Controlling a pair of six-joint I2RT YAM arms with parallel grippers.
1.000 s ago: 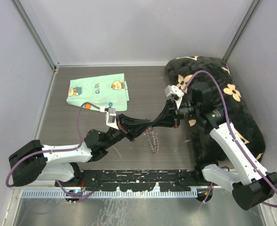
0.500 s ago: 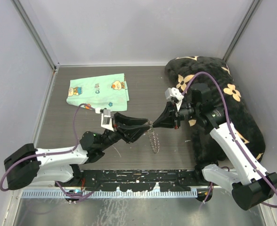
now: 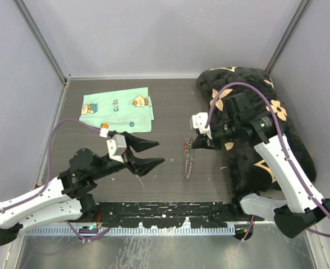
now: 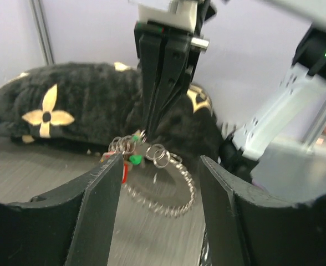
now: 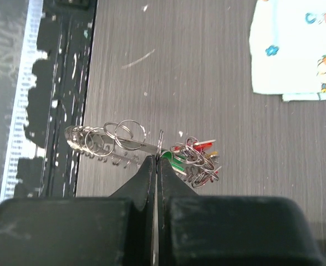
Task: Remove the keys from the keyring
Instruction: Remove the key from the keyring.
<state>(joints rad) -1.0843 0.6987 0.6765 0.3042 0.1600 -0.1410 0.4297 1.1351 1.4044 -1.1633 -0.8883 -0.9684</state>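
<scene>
We see the keyring (image 5: 105,145) just right of centre in the top view, held by its thin wire and hanging downward in the frame. We cannot tell whether its lower end touches the table (image 3: 170,112). In the right wrist view, the loop runs left from the grip point, its rim fringed with small metal pieces and a few plain rings. The keys (image 5: 196,158) bunch just right of the grip, with red and green heads showing among the silver.

The right gripper (image 3: 193,147) reaches in from the right, its fingers pressed together and pinching the wire. The left gripper (image 3: 160,152) sits left of the ring and apart from it, its fingers spread and holding nothing. In its own wrist view, the ring and keys hang framed between the two dark fingers.

A mint-green cartoon-print cloth (image 3: 117,108) lies flat at upper left. A black cushion with cream flowers (image 3: 266,123) fills the right side of the table.
</scene>
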